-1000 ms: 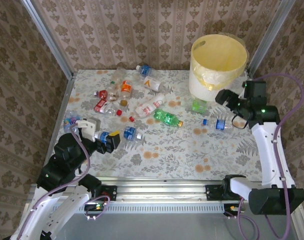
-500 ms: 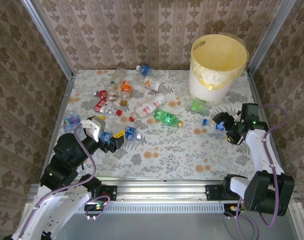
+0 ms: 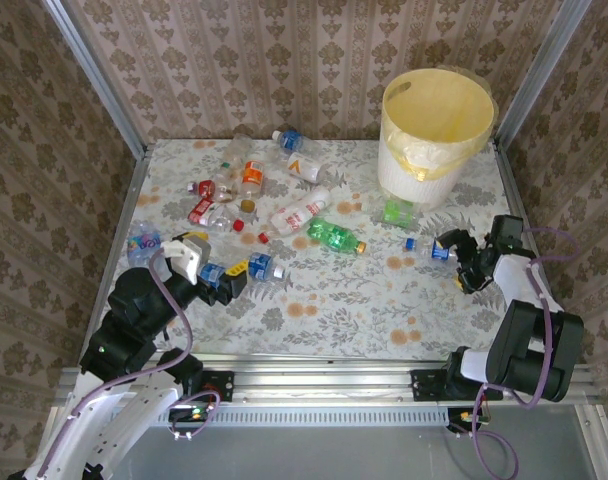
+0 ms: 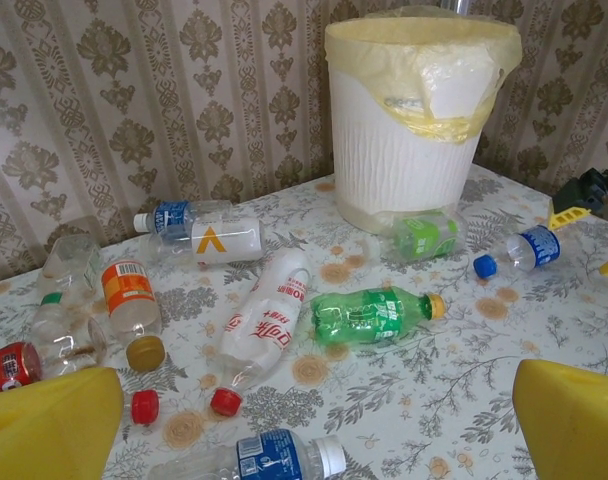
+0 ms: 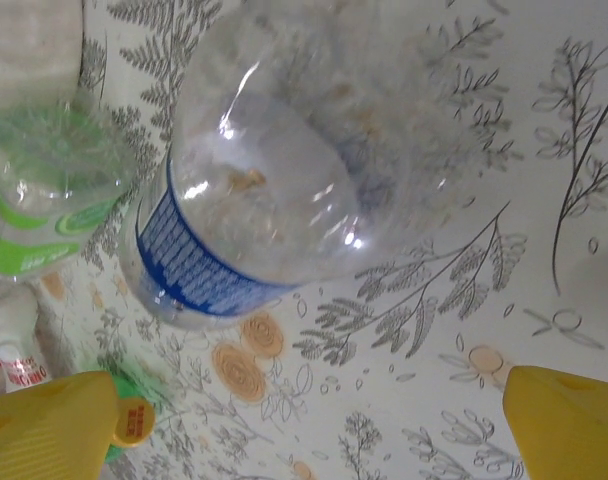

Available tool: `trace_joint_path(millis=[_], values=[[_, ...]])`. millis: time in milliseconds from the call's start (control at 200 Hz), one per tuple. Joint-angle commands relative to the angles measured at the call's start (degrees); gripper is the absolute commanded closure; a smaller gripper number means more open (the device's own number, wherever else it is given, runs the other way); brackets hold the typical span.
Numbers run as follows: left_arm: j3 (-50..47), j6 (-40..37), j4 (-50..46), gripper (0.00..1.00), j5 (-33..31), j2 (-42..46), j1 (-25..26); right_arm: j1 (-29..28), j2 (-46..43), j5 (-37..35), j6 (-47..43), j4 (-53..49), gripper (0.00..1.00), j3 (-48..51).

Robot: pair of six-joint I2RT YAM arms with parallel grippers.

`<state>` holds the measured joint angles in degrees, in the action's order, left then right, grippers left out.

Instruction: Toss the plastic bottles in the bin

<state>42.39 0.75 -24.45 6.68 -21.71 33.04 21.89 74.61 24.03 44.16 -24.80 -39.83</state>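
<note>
Bottle (image 5: 274, 180) lies just ahead of your wide-open right gripper (image 5: 309, 430); straddle its body before closing. Left gripper (image 3: 224, 278) wide, empty.

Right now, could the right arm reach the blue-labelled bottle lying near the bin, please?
Probably yes: the right gripper is open and close over the bottle, with nothing between them to block it.

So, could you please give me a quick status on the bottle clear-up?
Left end effector open, empty. Right end effector open, aimed at blue-label bottle. Bin upright, far right; green-label bottle lies at its foot.
</note>
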Motion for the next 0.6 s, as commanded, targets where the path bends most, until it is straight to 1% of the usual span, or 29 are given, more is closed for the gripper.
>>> trace_joint_path(millis=[0, 310, 450, 595], values=[[-0.58, -1.27, -0.1, 0.0, -0.74, 0.88, 0.27, 1.24, 2.44, -0.42, 1.6, 2.78, 0.0, 0.04], [-0.56, -1.55, -0.78, 0.0, -1.92, 0.9, 0.18, 2.39, 11.36, 0.1, 2.93, 6.65, 0.0, -2.31], [-0.47, -1.52, -0.86, 0.0, -2.21, 0.93, 0.13, 2.6, 12.81, -0.62, 2.64, 6.83, 0.0, -3.13], [-0.47, -1.52, -1.14, 0.0, -2.28, 0.93, 0.1, 3.01, 11.67, -0.17, 2.87, 7.21, 0.0, -3.19]])
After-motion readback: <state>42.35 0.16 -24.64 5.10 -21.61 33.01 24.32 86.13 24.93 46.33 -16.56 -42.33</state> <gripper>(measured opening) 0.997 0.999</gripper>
